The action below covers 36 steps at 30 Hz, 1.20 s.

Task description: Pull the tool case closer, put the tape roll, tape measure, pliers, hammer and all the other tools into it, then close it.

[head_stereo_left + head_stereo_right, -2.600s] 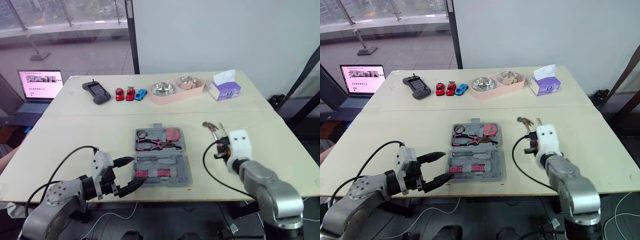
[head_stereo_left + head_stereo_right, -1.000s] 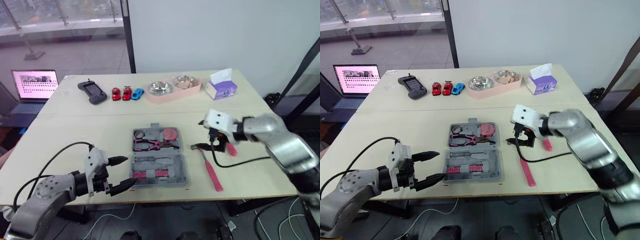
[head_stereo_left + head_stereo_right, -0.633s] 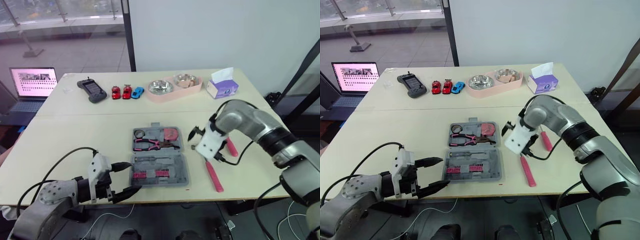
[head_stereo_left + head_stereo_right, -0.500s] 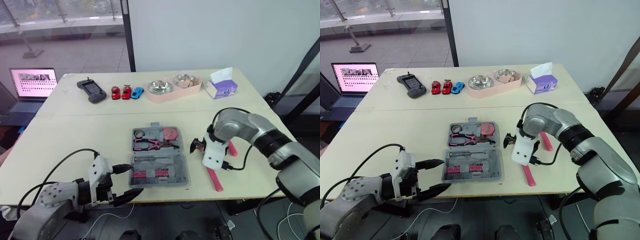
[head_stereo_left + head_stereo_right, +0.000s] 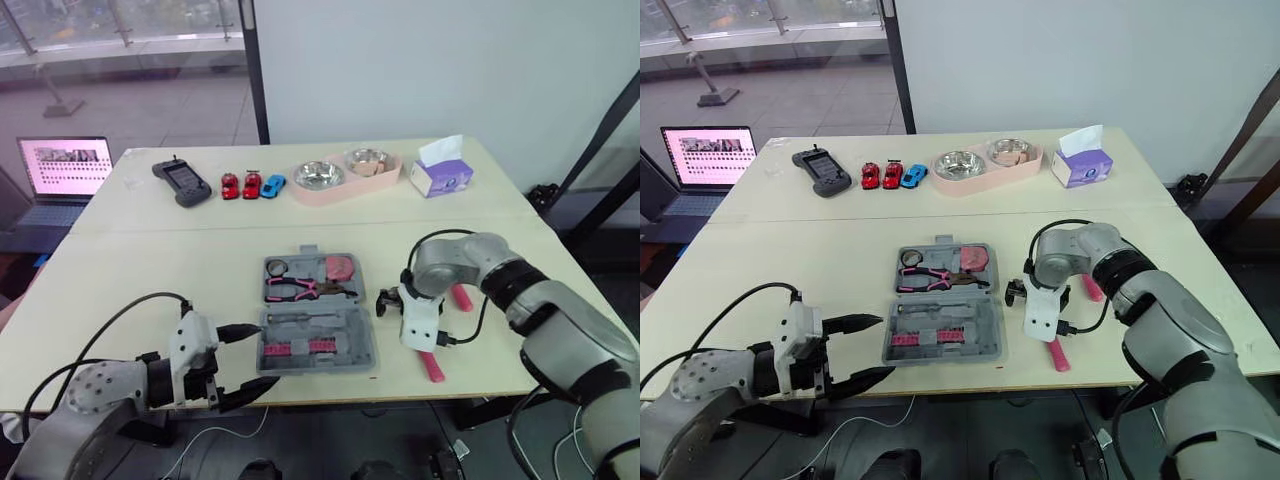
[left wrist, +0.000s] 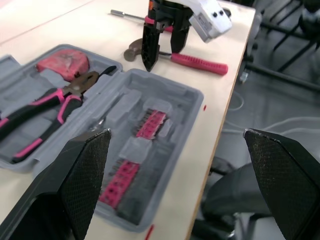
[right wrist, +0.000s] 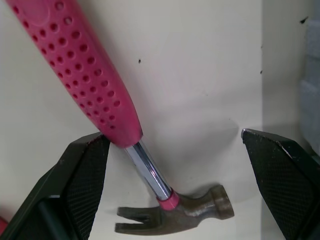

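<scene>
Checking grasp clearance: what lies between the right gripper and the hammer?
Nothing: in the right wrist view the hammer lies on bare table, its shaft showing between the fingers of the open right gripper.

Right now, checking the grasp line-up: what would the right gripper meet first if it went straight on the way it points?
Most likely the hammer: its steel neck lies between the open fingers of the right gripper, with the table just beneath. Depth is unclear.
</scene>
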### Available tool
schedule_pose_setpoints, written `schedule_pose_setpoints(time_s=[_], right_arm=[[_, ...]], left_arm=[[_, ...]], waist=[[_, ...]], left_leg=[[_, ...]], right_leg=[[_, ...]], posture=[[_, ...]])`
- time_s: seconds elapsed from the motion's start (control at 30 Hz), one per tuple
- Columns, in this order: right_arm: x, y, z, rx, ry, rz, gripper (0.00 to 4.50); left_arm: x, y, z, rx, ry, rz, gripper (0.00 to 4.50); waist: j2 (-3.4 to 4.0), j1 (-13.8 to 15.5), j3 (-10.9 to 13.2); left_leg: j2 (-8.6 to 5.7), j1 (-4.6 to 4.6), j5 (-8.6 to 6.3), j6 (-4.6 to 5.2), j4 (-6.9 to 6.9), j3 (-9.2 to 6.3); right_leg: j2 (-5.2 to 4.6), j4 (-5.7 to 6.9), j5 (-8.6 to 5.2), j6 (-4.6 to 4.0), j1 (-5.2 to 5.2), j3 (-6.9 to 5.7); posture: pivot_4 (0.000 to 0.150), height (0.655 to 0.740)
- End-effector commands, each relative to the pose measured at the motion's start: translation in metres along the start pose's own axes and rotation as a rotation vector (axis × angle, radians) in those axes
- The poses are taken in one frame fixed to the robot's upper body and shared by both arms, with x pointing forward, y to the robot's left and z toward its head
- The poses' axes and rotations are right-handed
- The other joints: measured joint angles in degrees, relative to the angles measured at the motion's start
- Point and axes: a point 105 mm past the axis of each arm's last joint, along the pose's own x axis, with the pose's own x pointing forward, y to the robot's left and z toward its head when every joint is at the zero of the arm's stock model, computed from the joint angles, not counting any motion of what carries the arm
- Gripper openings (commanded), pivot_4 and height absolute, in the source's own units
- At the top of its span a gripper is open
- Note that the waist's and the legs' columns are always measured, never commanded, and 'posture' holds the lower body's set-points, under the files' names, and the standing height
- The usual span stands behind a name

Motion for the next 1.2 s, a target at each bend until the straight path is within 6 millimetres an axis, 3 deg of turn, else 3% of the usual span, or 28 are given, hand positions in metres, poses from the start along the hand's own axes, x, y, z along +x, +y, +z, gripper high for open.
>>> schedule_pose_setpoints(time_s=[0.03, 0.23, 0.3, 0.33, 0.47, 0.57, 0.63, 0.73, 0.87, 1.1, 1.2], right_arm=[[0.006, 0.001, -0.006, -0.007, 0.035, 0.016, 3.66], [0.011, -0.002, -0.008, -0.026, 0.047, 0.013, 0.96], [0.011, -0.005, -0.008, -0.038, 0.05, -0.001, 0.19], [0.01, -0.006, -0.009, -0.036, 0.053, -0.01, 0.04], [-0.005, -0.009, -0.018, 0.01, 0.071, -0.073, 0.01], [-0.035, -0.004, -0.029, 0.156, 0.061, -0.16, 0.01], [-0.057, 0.015, -0.031, 0.349, 0.026, -0.183, 0.01], [-0.086, 0.043, -0.013, 0.656, -0.11, -0.189, 0.01], [-0.113, 0.048, 0.009, 1.194, -0.33, -0.334, 0.01], [-0.103, 0.074, 0.029, 2.23, -0.464, -0.372, 0.01], [-0.088, 0.089, 0.034, 2.5, -0.567, -0.373, 0.01]], left_arm=[[-0.001, 0.003, 0.01, 0.053, -0.025, 0.011, 4.5], [0.001, 0.004, 0.011, 0.047, -0.034, 0.023, 4.5], [0.001, 0.004, 0.011, 0.046, -0.034, 0.028, 4.5], [0.002, 0.005, 0.011, 0.046, -0.036, 0.031, 4.5], [0.005, 0.01, 0.013, 0.05, -0.05, 0.046, 4.5], [0.005, 0.015, 0.014, 0.052, -0.06, 0.056, 4.5], [0.003, 0.02, 0.015, 0.078, -0.066, 0.073, 4.5], [0.001, 0.026, 0.016, 0.083, -0.085, 0.094, 4.5], [0.001, 0.032, 0.013, 0.097, -0.084, 0.105, 4.5], [0.005, 0.04, 0.018, 0.122, -0.1, 0.096, 4.5], [0.006, 0.042, 0.016, 0.173, -0.091, 0.079, 4.5]], waist=[[-0.09, -0.02, -0.05], [-0.22, -0.26, -0.13], [-0.22, -0.24, -0.13], [-0.22, -0.17, -0.13], [-0.22, -0.1, -0.13], [-0.07, -0.07, -0.03], [-0.01, 0.14, 0.0], [0.03, 1.52, 0.03], [0.09, 1.45, 0.03], [0.16, 1.94, 0.03], [0.15, 2.14, 0.03]], left_leg=[[0.0, 0.0, 0.0, 0.0, 0.01, 0.0], [0.04, 0.18, 0.0, -0.01, 0.02, -0.01], [0.05, 0.2, 0.01, -0.02, 0.02, -0.01], [0.05, 0.21, 0.01, -0.02, 0.02, -0.02], [0.05, 0.21, 0.01, -0.02, 0.02, -0.02], [0.04, 0.13, 0.03, -0.05, 0.01, -0.02], [0.02, 0.0, 0.02, -0.04, -0.01, 0.01], [0.01, -0.11, -0.01, 0.02, -0.04, -0.01], [0.01, -0.13, -0.11, 0.2, 0.02, -0.01], [0.04, -0.12, -0.3, 0.54, 0.43, -0.02], [0.01, -0.28, -0.42, 0.73, 0.57, -0.02]], right_leg=[[0.0, 0.0, 0.0, 0.0, 0.02, 0.0], [0.06, 0.11, 0.0, -0.01, 0.11, 0.01], [0.06, 0.13, 0.0, -0.01, 0.12, 0.01], [0.06, 0.14, 0.0, -0.01, 0.12, 0.01], [0.06, 0.14, 0.0, -0.01, 0.14, 0.01], [0.04, 0.16, 0.0, -0.01, 0.06, 0.01], [-0.01, 0.12, 0.0, -0.01, -0.02, 0.01], [-0.12, -0.04, 0.0, -0.01, 0.03, -0.11], [-0.09, -0.19, 0.0, 0.0, 0.13, -0.19], [0.01, 0.13, 0.02, -0.04, 0.13, -0.12], [0.01, 0.04, 0.02, -0.03, 0.08, -0.13]], posture=[[0.15, 0.74], [0.15, 0.74], [0.15, 0.74], [0.15, 0.74], [0.15, 0.74], [0.15, 0.74], [0.15, 0.74], [0.15, 0.74], [0.15, 0.74], [0.15, 0.74], [0.15, 0.74]])
